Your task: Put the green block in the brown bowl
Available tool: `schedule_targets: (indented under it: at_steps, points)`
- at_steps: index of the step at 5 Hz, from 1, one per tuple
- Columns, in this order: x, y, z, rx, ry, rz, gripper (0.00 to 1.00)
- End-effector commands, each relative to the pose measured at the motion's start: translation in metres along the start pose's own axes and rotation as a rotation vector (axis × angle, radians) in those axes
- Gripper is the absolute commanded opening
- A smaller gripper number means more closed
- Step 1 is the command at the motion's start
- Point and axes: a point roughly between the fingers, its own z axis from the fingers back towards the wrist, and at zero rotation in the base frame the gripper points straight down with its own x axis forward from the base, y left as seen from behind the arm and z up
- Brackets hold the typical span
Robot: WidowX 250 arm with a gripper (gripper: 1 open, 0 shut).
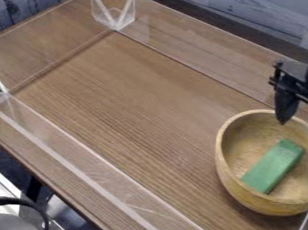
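Note:
The green block (274,165) lies flat and slanted inside the brown bowl (235,143), which sits on the wooden table at the right, near the front. My black gripper (305,123) points down over the bowl's far rim, above and a little beyond the block. It is open, with nothing between its fingers. The left finger (289,103) shows fully, while the right one is partly cut off by the picture's right edge.
Low clear plastic walls (61,140) fence the wooden table top (131,95) along its left, front and far sides, meeting in a V-shaped corner (115,14) bracket at the back. A dark chair base (15,214) sits below the front left edge.

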Motion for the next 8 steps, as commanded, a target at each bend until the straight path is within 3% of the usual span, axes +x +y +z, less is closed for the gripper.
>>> schedule_targets:
  at_steps: [1, 5, 8]
  points:
    - [0.01, -0.006, 0.011, -0.008, -0.06, -0.017, 1.0]
    - [0.012, -0.006, -0.002, 0.003, -0.052, -0.023, 1.0]
    - [0.011, 0.001, 0.024, -0.017, -0.09, -0.015, 1.0]
